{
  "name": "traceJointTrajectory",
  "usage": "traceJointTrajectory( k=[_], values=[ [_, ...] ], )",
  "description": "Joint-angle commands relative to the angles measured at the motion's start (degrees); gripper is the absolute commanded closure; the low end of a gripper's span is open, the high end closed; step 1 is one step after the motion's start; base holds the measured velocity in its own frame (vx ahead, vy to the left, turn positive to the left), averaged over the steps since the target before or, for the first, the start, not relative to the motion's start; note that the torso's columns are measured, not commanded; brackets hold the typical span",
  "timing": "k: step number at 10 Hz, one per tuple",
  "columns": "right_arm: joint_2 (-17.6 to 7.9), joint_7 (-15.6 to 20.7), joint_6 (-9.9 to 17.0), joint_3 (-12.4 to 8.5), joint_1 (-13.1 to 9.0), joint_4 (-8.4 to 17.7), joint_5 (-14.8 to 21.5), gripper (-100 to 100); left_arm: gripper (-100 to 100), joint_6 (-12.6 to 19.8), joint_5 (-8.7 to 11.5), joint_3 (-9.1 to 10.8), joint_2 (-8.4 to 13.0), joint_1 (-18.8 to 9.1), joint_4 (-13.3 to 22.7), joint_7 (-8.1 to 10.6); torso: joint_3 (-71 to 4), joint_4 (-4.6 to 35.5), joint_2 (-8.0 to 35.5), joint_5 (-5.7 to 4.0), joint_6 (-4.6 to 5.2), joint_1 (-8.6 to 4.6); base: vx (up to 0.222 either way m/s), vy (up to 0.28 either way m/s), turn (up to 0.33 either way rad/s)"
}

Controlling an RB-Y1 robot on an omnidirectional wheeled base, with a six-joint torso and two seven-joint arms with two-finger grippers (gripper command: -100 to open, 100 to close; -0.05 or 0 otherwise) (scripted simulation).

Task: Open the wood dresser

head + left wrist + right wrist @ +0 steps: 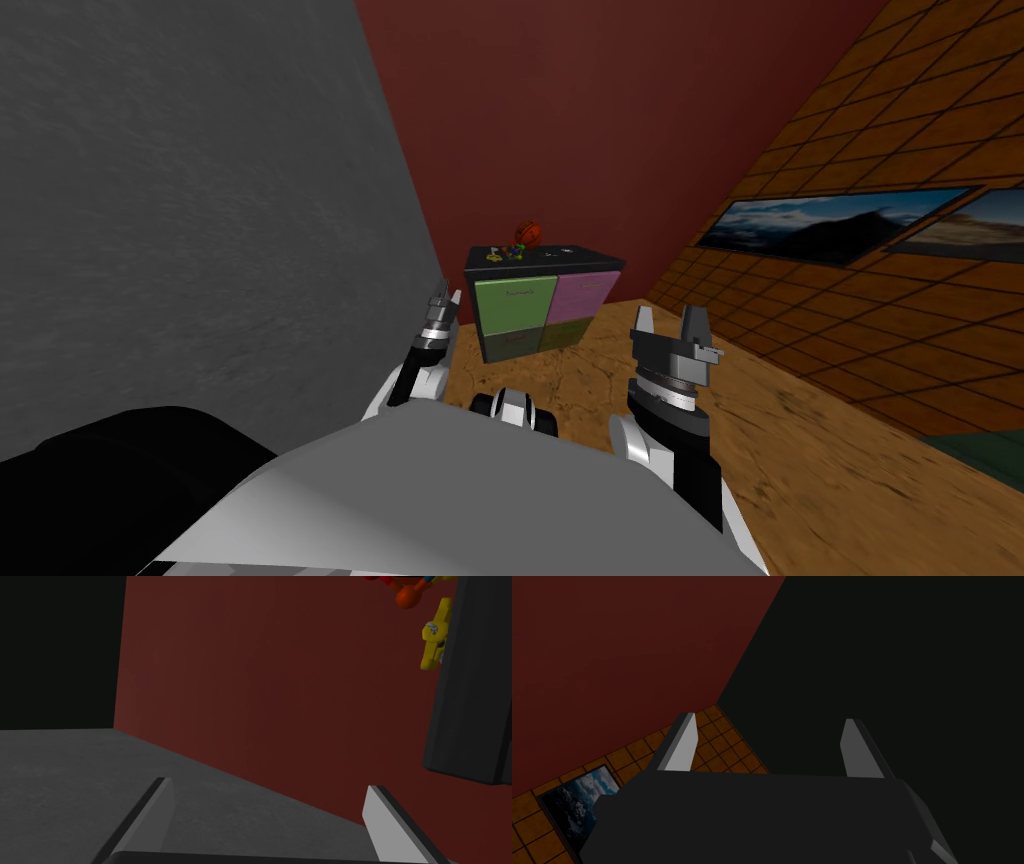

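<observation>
Right claw (pixel 670 322) is nearest, fingers spread and empty; left claw (pixel 442 295) is also spread and empty, just beside the grey wall (pixel 200 200). Dresser (pixel 545 300) stands well ahead against the red wall (pixel 600 120), a dark body with green and pink fronts (handles too small to tell), all looking closed. Risk: on the way in the left arm scrapes the grey wall, or a misjudged reach knocks the orange ball (pixel 528 234) off the top. Head view gives the fronts; left wrist view gives the dark side plus a yellow toy (pixel 433 641).
</observation>
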Motion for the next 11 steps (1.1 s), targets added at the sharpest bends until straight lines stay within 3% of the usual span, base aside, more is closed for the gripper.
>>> traceJointTrajectory(
  k=[1,5,11],
  values=[
    [0.0,0.0,0.0,0.0,0.0,0.0,0.0,0,-100,0.6,0.3,0.54,3.6,-0.4,1.5,0.01,0.0,0.0,0.0,0.00,0.00,0.00,0.055,-0.058,0.027],
    [0.0,0.0,0.0,0.0,0.0,0.0,0.0,0,-100,2.4,1.1,1.89,6.6,-1.5,6.0,-0.23,-0.1,0.1,0.0,-0.02,0.00,-0.06,0.085,-0.099,0.061],
    [0.0,0.0,0.0,0.0,0.0,0.0,0.0,0,-100,5.2,2.4,4.01,7.0,-3.1,12.6,-0.60,-0.1,0.1,0.0,0.03,0.00,0.13,0.101,-0.127,0.064]
  ],
)
